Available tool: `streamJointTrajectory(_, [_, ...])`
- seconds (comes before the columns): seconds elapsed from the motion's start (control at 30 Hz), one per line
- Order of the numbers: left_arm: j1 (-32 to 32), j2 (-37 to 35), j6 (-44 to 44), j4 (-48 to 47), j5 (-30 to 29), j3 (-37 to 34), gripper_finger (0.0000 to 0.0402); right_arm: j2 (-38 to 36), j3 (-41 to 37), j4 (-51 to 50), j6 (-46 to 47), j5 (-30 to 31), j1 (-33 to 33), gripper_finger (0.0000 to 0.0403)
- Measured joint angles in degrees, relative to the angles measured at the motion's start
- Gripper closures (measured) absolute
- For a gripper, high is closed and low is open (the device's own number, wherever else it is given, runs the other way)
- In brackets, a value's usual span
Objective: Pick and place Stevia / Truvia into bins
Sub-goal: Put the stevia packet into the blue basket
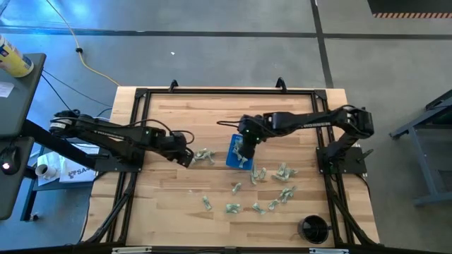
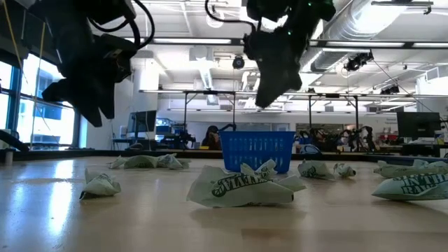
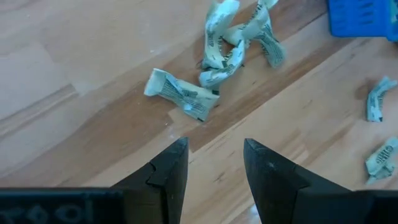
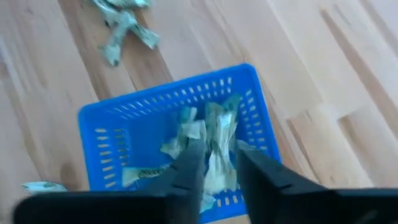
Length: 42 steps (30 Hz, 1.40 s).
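Looking down at my wooden slat table, I see crumpled pale green and white paper sachets scattered mostly on the right half, plus a round black cup near the front right corner. A small cluster of sachets lies just ahead of the left gripper, whose fingers are apart and empty, above bare wood. The right gripper hangs over the small blue square plastic basket mid-table, fingers slightly parted around a sachet; can't tell if it's actually gripped. Several more sachets already lie inside the basket.
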Motion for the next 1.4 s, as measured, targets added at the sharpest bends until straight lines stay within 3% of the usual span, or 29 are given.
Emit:
streamJointTrajectory(0.23, [0.00, 0.00, -3.72, -2.38, -0.34, 0.00, 0.0213, -0.23, 3.59, -6.17, -3.34, 5.60, 0.54, 0.0169])
streamJointTrajectory(0.4, [0.00, 0.97, -12.61, -2.65, -1.83, 0.00, 0.0213, -1.06, 1.52, -12.63, -2.77, 8.15, 1.09, 0.0119])
streamJointTrajectory(0.63, [0.00, 7.23, -18.04, 4.16, -3.94, 0.11, 0.0213, -2.03, -2.42, -11.93, 2.52, 9.15, 1.03, 0.0118])
streamJointTrajectory(0.93, [0.02, 16.85, -24.93, 7.04, -4.32, 0.01, 0.0213, -2.03, -2.63, -11.28, 2.56, 11.14, 1.07, 0.0119])
streamJointTrajectory(1.23, [0.00, 18.80, -25.38, 13.97, -4.53, 0.09, 0.0213, -2.03, -2.62, -11.41, 1.70, 11.17, 1.07, 0.0123])
streamJointTrajectory(1.4, [0.00, 20.17, -25.36, 14.08, -7.51, 0.21, 0.0213, -2.03, -2.62, -11.54, 1.44, 11.17, 1.07, 0.0124])
